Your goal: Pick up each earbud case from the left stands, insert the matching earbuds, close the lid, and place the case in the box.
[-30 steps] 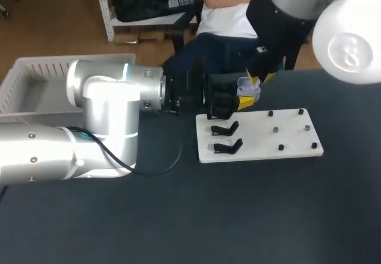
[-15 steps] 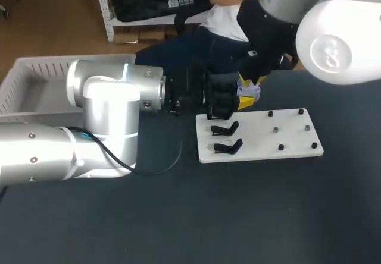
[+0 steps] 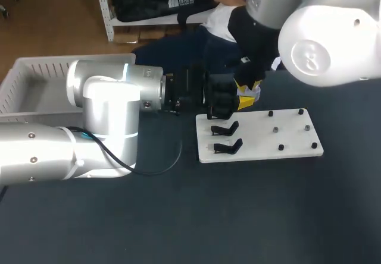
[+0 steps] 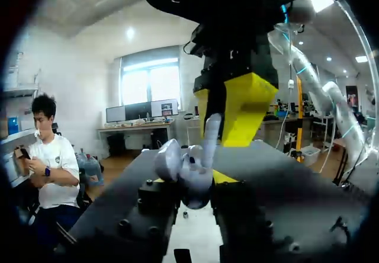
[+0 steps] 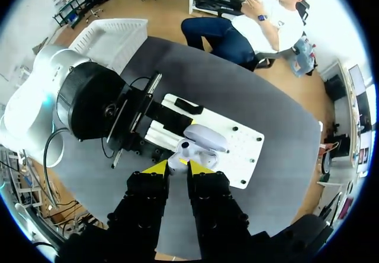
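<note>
My left gripper (image 3: 244, 101) reaches in from the left and is shut on a lavender earbud case (image 4: 185, 174), held above the far left corner of the white board (image 3: 286, 134). The case's lid (image 5: 205, 138) stands open. My right gripper (image 3: 247, 86) hangs directly over the case, shut on a small white earbud (image 5: 180, 156) between its yellow tips (image 4: 237, 106). In the left wrist view the earbud (image 4: 210, 135) points down at the open case. Two black stands (image 3: 226, 138) on the board's left side hold nothing.
Several small dark pegs (image 3: 290, 130) stand on the right half of the board. A white slatted basket (image 3: 36, 79) sits at the table's far left. Dark tabletop lies bare in front of the board.
My right arm has swung left, and its gripper with the earbud has shifted slightly left and down, closer over the case. The left arm and case have kept still.
</note>
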`<control>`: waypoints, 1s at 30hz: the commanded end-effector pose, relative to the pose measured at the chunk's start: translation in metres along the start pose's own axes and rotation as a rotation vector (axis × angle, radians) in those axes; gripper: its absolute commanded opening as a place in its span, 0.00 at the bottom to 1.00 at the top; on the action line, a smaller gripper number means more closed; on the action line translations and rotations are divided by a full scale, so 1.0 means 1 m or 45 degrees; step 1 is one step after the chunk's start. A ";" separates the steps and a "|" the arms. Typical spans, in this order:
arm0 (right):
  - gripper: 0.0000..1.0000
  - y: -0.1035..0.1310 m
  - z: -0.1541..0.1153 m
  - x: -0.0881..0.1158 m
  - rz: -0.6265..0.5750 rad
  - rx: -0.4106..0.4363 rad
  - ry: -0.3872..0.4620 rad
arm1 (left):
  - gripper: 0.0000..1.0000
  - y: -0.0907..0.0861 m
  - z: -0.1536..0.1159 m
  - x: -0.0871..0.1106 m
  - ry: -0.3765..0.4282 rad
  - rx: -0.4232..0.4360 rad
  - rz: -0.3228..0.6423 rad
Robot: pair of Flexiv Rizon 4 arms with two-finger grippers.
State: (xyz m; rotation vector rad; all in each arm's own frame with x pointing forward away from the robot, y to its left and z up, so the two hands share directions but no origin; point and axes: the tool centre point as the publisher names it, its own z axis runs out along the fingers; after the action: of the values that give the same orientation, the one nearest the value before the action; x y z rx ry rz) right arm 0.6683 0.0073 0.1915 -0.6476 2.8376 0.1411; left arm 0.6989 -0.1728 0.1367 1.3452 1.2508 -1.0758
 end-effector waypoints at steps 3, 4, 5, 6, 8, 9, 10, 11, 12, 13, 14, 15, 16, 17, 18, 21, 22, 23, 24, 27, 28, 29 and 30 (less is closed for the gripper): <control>0.00 -0.001 0.003 -0.002 0.007 0.017 0.002 | 0.00 -0.002 0.000 0.001 -0.007 -0.011 0.006; 0.00 -0.001 0.003 -0.003 0.007 0.018 0.001 | 0.00 -0.002 0.000 0.001 -0.007 -0.011 0.006; 0.00 -0.001 0.003 -0.003 0.006 0.018 0.001 | 0.00 -0.002 0.000 0.001 -0.007 -0.011 0.006; 0.00 -0.001 0.003 -0.003 0.006 0.020 0.001 | 0.00 -0.002 0.000 0.001 -0.007 -0.011 0.006; 0.00 -0.002 0.004 -0.003 0.004 0.022 0.003 | 0.00 -0.002 0.000 0.001 -0.007 -0.011 0.006; 0.00 -0.002 0.004 -0.003 0.004 0.025 0.003 | 0.00 -0.002 0.000 0.001 -0.007 -0.011 0.006; 0.00 -0.002 0.004 -0.003 0.004 0.027 0.003 | 0.00 -0.002 0.000 0.001 -0.007 -0.011 0.006; 0.00 -0.002 0.004 -0.003 0.004 0.027 0.003 | 0.00 -0.002 0.000 0.001 -0.007 -0.011 0.006; 0.00 -0.002 0.005 -0.003 0.005 0.029 0.003 | 0.00 -0.002 0.000 0.001 -0.007 -0.011 0.006; 0.00 -0.002 0.005 -0.004 0.006 0.033 0.003 | 0.00 -0.002 0.000 0.001 -0.007 -0.011 0.006; 0.00 -0.003 0.005 -0.004 0.006 0.036 0.003 | 0.00 -0.002 0.000 0.001 -0.007 -0.011 0.006; 0.00 -0.003 0.005 -0.004 0.009 0.037 0.001 | 0.00 -0.002 0.000 0.001 -0.007 -0.011 0.006; 0.00 -0.004 0.005 -0.004 0.013 0.038 0.000 | 0.00 -0.002 0.000 0.001 -0.007 -0.011 0.006; 0.00 -0.004 0.005 -0.004 0.018 0.038 -0.003 | 0.00 -0.002 0.000 0.001 -0.007 -0.011 0.006; 0.00 -0.005 0.004 -0.005 0.020 0.037 -0.003 | 0.00 -0.002 0.000 0.001 -0.007 -0.011 0.006; 0.00 -0.005 0.004 -0.004 0.023 0.037 -0.006 | 0.00 -0.002 0.000 0.001 -0.007 -0.011 0.006; 0.00 -0.004 0.004 -0.004 0.024 0.037 -0.006 | 0.00 -0.002 0.000 0.001 -0.007 -0.011 0.006; 0.00 -0.004 0.004 -0.004 0.023 0.037 -0.005 | 0.00 -0.002 0.000 0.001 -0.007 -0.011 0.006; 0.00 -0.004 0.004 -0.003 0.021 0.037 -0.005 | 0.00 -0.002 0.000 0.001 -0.007 -0.011 0.006; 0.00 -0.003 0.005 -0.003 0.019 0.037 -0.003 | 0.00 -0.002 0.000 0.001 -0.007 -0.011 0.006; 0.00 -0.003 0.005 -0.002 0.019 0.036 -0.003 | 0.00 -0.002 0.000 0.001 -0.007 -0.011 0.006; 0.00 -0.003 0.005 -0.002 0.019 0.035 -0.003 | 0.00 -0.002 0.000 0.001 -0.007 -0.011 0.006; 0.00 -0.002 0.006 -0.002 0.019 0.034 -0.002 | 0.00 -0.002 0.000 0.001 -0.007 -0.011 0.006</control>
State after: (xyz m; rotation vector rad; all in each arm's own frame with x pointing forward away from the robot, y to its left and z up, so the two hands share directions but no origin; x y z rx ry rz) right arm 0.6741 0.0070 0.1872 -0.6247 2.8428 0.1073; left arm 0.6989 -0.1728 0.1367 1.3452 1.2508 -1.0758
